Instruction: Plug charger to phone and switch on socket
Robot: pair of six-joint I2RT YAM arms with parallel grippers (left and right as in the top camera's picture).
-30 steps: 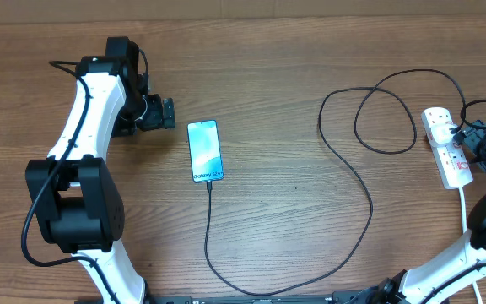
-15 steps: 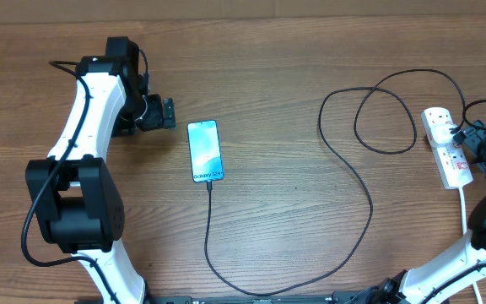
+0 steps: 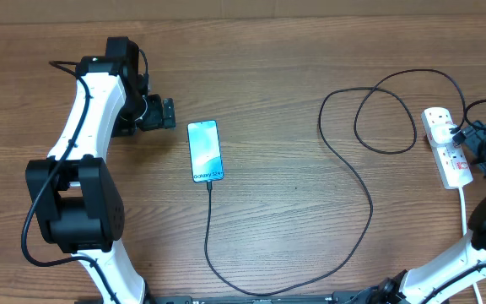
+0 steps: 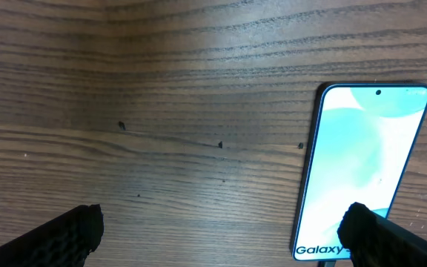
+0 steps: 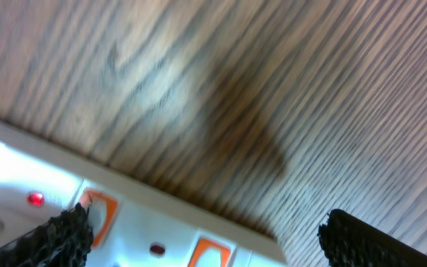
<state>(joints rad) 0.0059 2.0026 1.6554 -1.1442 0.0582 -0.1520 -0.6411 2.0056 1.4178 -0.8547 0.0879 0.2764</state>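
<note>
The phone (image 3: 205, 151) lies lit mid-tabletop (image 3: 294, 51), the charger (image 3: 369, 198) apparently plugged into its near end. Nothing has moved lately, so the switch likely remains to be pressed. One phone, one charger, one socket (image 3: 447, 158). Two tools, left (image 3: 168, 113) beside the phone, right (image 5: 213, 237) over the socket, gape wide and empty.

"Galaxy" on the phone (image 4: 362, 174) screen

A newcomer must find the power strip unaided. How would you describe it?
Start at the right edge of the wooden table in the overhead view. The power strip lies there, a white oblong with red switches. Its own cord is thick and white, unlike the thin black charger cable looping beside it.
</note>
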